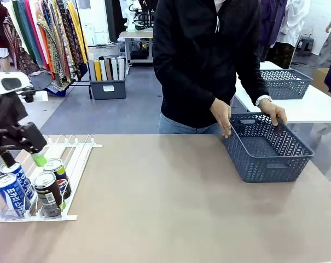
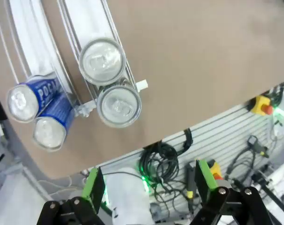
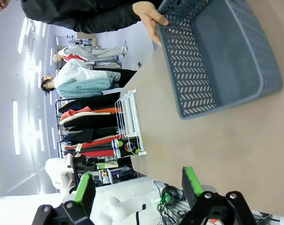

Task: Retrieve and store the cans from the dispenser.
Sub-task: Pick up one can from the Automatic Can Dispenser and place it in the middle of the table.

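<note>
L end effector (image 2: pixel 149 185) spread, above cans (image 2: pixel 118 105)

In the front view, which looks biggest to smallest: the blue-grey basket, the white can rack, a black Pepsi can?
1. Blue-grey mesh basket and white dispenser rack: similar spread; the rack sits nearer the camera, so unranked.
2. Black Pepsi can: clearly smallest.

Workshop hall: clothing racks (image 1: pixel 47 33), worktables (image 1: pixel 318 109).
</note>
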### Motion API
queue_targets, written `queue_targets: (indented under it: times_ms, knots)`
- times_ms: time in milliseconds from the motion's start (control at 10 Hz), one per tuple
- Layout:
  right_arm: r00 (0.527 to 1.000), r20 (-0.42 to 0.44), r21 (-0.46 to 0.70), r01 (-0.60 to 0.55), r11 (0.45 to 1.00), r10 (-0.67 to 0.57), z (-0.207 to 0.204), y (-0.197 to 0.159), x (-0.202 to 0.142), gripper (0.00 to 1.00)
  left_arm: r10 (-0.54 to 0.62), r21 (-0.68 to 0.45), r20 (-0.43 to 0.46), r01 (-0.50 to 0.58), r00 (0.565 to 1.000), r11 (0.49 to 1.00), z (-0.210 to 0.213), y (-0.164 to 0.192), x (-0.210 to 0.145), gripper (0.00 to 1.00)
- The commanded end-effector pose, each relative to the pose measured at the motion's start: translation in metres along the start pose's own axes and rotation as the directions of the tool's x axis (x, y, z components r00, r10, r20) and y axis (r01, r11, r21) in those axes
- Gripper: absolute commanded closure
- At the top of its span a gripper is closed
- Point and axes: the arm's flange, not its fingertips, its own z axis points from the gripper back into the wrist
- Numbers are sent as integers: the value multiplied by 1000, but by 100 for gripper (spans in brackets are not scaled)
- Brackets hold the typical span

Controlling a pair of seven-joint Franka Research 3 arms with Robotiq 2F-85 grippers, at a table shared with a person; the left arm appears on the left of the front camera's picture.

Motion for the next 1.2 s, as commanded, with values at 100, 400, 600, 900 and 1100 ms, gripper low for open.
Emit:
queue_targets:
  times_ms: [100, 400, 600, 900, 1100]
  knots:
    - [1000, -8, 2, -8, 1000, 8, 2, 1, 0, 0, -29, -7, -11, 29, 1000, 1000, 10, 6, -5, 0]
    - [1000, -8, 2, -8, 1000, 8, 2, 1, 0, 0, -4, 13, -16, 4, 1000, 1000, -15, 1, -8, 0]
    - [1000, -8, 2, -8, 1000, 8, 2, 1, 0, 0, 102, 65, -24, -101, 994, 993, -46, 3, -15, 0]
    - [1000, -8, 2, -8, 1000, 8, 2, 1, 0, 0, 186, 82, 76, -192, 980, 978, -73, -6, -16, 0]
    - [1000, -8, 2, -8, 1000, 8, 2, 1, 0, 0, 173, 109, 91, -182, 981, 977, -88, -8, -6, 0]
